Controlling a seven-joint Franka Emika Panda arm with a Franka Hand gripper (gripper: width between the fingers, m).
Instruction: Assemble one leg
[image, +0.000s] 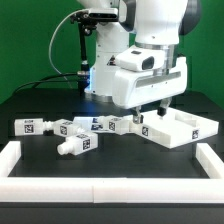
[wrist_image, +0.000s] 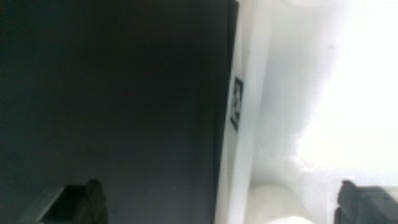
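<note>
- White rail (image: 110, 188): ran along the front edge of the black worktop (image: 130, 162) and up both sides.
- Look-alike block (image: 76, 145): small, white and tagged, it lay alone, closest to the front rail.
- Row of further look-alike blocks: one lay at the exterior view's left (image: 28, 126), then two more (image: 68, 128) (image: 96, 125). All rested flat on the worktop with their tags showing.
- Leg (image: 122, 124): this was the last block of that row, lying on the worktop just beside the slab and under the arm's head, near the claw. It was not held.
- Slab (image: 185, 130): large, flat and white with recesses, it lay at the exterior view's right.
- Claw (image: 150, 112) (wrist_image: 219, 205): it hung low over the spot where the leg met the slab. In the wrist view its two fingertips (wrist_image: 75, 205) stood wide apart, released and gripping nothing.
- White body (wrist_image: 311, 110): it lay below the claw in the wrist view, with a narrow tag on its side face and dark worktop beside it. It was too blurred to tell whether it was the slab or a block.
- Arm (image: 150, 55): white, it stood over the slab.
- Black stand (image: 85, 40): it stood at the back, before a green wall (image: 30, 40).
</note>
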